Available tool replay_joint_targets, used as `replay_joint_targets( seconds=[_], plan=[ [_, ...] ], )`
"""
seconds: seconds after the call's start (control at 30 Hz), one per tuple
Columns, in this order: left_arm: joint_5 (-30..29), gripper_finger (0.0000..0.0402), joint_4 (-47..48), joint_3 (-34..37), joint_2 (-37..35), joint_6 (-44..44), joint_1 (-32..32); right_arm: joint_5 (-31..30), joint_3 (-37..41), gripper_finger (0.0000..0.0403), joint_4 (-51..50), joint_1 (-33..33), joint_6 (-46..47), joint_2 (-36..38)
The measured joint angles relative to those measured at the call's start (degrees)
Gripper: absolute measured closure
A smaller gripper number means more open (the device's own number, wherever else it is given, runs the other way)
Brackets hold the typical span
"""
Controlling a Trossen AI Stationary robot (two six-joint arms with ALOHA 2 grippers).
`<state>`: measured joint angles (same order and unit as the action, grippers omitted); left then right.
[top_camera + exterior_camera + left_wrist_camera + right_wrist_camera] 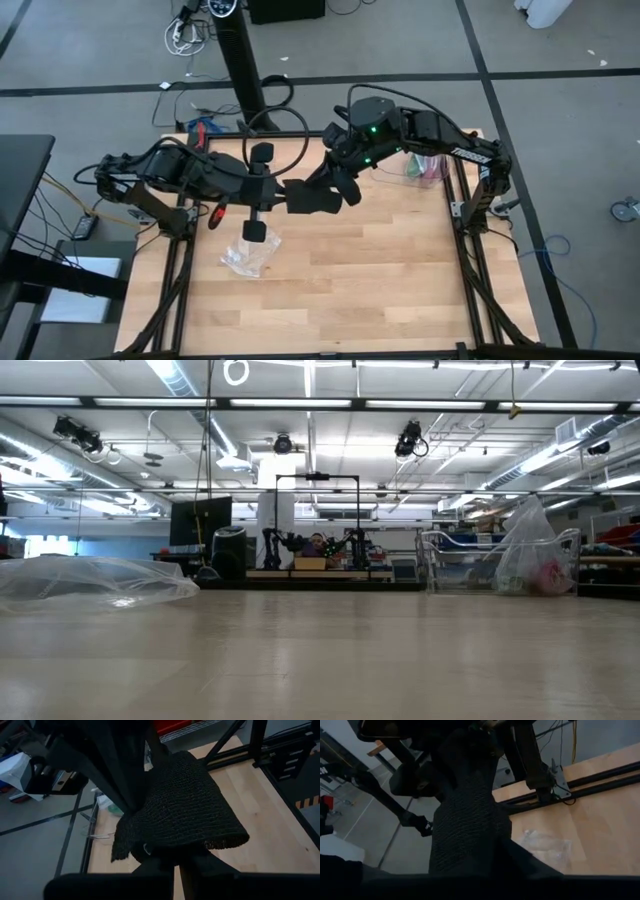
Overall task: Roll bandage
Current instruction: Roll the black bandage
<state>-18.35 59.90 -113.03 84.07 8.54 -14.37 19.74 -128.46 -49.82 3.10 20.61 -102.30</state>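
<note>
Above the desk (400,270), the left claw (283,193) and right claw (345,190) each gripped the bandage (312,197), held aloft, apparently unrolled and rolling barely begun.

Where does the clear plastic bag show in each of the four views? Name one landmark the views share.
High view: bag lower left of centre, on the table.
Low view: bag at the left edge, lying flat.
Left wrist view: not in it.
Right wrist view: bag right of centre, beside the bandage.
Shared landmark: the light wooden tabletop.
</note>
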Motion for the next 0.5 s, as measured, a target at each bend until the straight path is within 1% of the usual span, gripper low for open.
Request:
replay_joint_targets(
  seconds=[0.07,0.2,0.37,0.5],
  plan=[
    [0.0,0.0389,-0.1,0.0,0.0,-0.3,0.0,-0.8,0.0,0.0394,0.4,0.0,0.2,0.2],
    [-0.1,0.0389,-0.2,0.0,-0.1,-1.4,0.0,-2.8,0.0,0.0385,1.0,0.1,0.7,1.5],
    [-0.1,0.0389,-0.2,0.0,-0.1,-1.5,-0.4,-6.4,0.0,0.0399,1.1,0.5,0.7,4.2],
    [-0.2,0.0389,-0.1,0.0,-0.1,-1.5,-0.3,-8.8,0.0,0.0398,1.0,1.0,0.3,5.8]
  ],
)
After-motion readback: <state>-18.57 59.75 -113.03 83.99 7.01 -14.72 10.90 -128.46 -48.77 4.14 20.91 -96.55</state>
